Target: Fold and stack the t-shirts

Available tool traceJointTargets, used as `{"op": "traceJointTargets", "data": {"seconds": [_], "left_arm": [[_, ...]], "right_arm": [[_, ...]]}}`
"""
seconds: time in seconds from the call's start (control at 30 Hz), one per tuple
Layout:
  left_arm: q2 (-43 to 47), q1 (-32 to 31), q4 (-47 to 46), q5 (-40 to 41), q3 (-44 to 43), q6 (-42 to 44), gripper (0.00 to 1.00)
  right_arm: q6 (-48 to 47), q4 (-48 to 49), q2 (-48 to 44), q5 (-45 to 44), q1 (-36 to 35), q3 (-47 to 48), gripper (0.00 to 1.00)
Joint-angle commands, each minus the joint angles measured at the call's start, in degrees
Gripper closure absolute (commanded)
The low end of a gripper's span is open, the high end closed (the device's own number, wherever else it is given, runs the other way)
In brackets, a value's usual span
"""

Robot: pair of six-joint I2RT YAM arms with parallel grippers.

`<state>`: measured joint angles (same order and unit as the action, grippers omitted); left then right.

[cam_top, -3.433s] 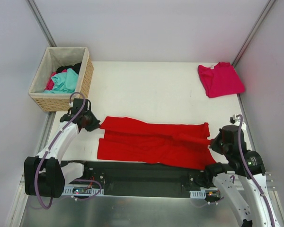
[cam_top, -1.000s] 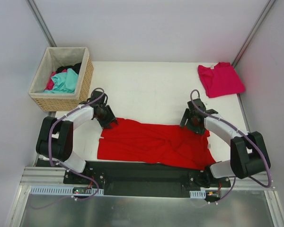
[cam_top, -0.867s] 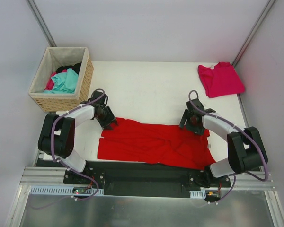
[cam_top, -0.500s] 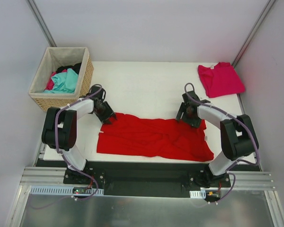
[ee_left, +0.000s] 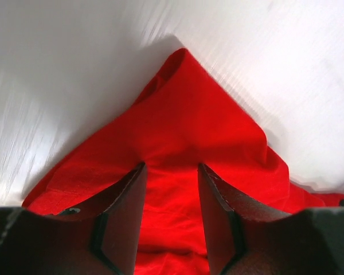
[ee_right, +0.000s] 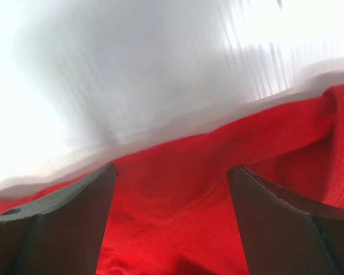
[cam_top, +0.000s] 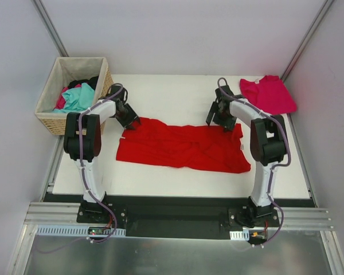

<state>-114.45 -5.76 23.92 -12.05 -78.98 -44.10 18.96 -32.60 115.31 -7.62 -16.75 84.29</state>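
Red t-shirt (cam_top: 180,148) now lies as a rumpled strip across the middle of the white table (cam_top: 172,91), hauled well back from the near edge, where it sat a second ago. Both arms have stretched forward with it. The left gripper (cam_top: 129,121) presses on its far left corner, the cloth tenting ahead of the fingers (ee_left: 123,200). The right gripper (cam_top: 221,122) straddles the far right edge, jaws wide; whether it clamps is unclear. The magenta-pink t-shirt (cam_top: 268,95) stays folded at the far right corner.
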Motion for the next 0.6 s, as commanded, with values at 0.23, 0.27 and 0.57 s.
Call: {"op": "traceJointTargets", "data": {"seconds": [0.23, 0.27, 0.57], "left_arm": [[-8.8, 4.5, 5.3, 0.3, -12.3, 1.0, 0.59], [-8.8, 4.6, 5.4, 0.1, -12.2, 1.0, 0.59], [-1.7, 3.0, 5.3, -2.5, -10.4, 1.7, 0.57]], "right_arm": [[-8.1, -5.9, 16.0, 7.1, 3.1, 25.9, 0.18], [-8.3, -6.5, 16.4, 9.3, 3.2, 26.6, 0.18], [-12.3, -1.9, 0.5, 8.2, 2.5, 16.4, 0.18]]}}
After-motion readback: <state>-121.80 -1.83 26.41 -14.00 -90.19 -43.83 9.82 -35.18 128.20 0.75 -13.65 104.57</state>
